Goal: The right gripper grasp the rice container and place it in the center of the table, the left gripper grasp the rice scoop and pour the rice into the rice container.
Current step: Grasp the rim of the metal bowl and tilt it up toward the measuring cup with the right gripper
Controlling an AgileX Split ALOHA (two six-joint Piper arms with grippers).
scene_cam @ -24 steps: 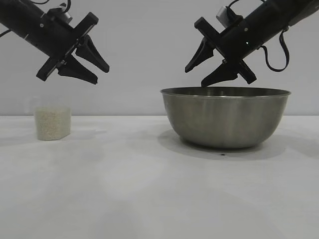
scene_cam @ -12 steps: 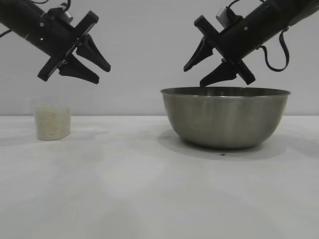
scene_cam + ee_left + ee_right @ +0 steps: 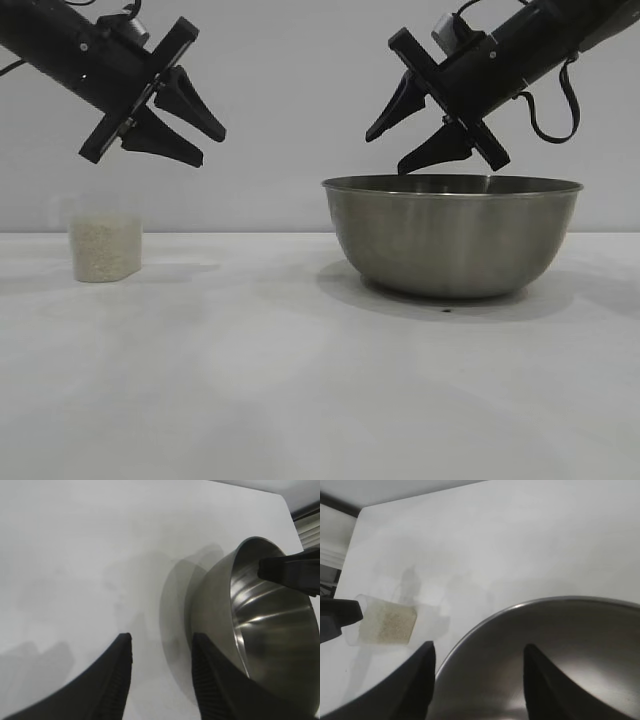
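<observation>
The rice container (image 3: 452, 240), a big steel bowl, stands on the white table (image 3: 300, 380) right of centre; it also fills the right wrist view (image 3: 560, 645) and shows in the left wrist view (image 3: 280, 630). My right gripper (image 3: 384, 154) hangs open just above its left rim, holding nothing. The rice scoop (image 3: 105, 247), a clear cup full of white rice (image 3: 387, 625), stands at the far left. My left gripper (image 3: 212, 148) is open and empty in the air, above and to the right of the scoop (image 3: 161, 637).
A plain grey wall stands behind the table. The bare white tabletop stretches between scoop and bowl and toward the front edge. A finger of the right gripper (image 3: 290, 572) shows over the bowl in the left wrist view.
Both grippers have crept slightly upward and toward each other. The bowl and scoop have not moved.
</observation>
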